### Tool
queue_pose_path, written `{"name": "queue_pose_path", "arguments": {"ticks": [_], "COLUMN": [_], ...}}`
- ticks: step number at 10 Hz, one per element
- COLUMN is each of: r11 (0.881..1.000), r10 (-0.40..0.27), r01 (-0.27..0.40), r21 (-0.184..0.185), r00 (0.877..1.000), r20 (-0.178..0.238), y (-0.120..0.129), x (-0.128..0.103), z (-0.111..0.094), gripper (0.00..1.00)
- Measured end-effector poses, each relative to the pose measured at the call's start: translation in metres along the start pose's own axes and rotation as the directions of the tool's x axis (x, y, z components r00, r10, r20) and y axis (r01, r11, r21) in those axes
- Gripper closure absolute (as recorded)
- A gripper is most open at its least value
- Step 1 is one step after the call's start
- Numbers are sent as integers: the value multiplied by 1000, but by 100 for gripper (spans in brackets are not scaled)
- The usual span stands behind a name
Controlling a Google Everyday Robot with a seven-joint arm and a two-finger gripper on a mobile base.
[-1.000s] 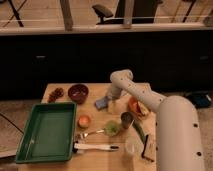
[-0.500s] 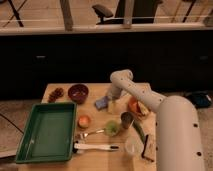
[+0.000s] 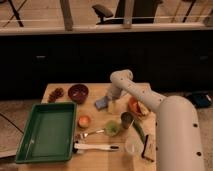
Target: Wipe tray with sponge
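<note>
Fingers spread wide, holding nothing, gripper (image 3: 111,103) hovering just right of the sponge (image 3: 102,103) mid-table. Nearest, left: tray (image 3: 34,153) lying unwiped on the table (image 3: 62,166) (nothing on it, as far as visible). Sponge ungrasped beyond it. Left to do: grasp, carry over, wipe.

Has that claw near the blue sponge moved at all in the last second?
No. The gripper hangs open beside the sponge, just as far from the dark red bowl.

No readable text, labels, or numbers on any item.
</note>
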Motion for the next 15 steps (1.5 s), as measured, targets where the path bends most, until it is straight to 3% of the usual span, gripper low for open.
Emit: {"name": "queue_pose_path", "arguments": {"ticks": [2,5,7,8,10,11,13,15], "r11": [1000,1000,1000,1000,1000,1000,1000,1000], "r10": [-2,-1,-3,-4,-4,-3,-2,-4], "r01": [2,0,3,4,4,3,2,4], "r21": [1,2,2,0,-2,-4,-1,0], "r00": [1000,1000,1000,1000,1000,1000,1000,1000], "r20": [-1,5,4,3,3,3,5,4], "y": [0,-1,-1,0,0,0,0,0], "x": [-1,1,-1,-1,-1,0,0,0], "z": [-1,1,-1,-2,-2,-2,-4,-6], "gripper": [20,29,20,22,38,39,28,25]}}
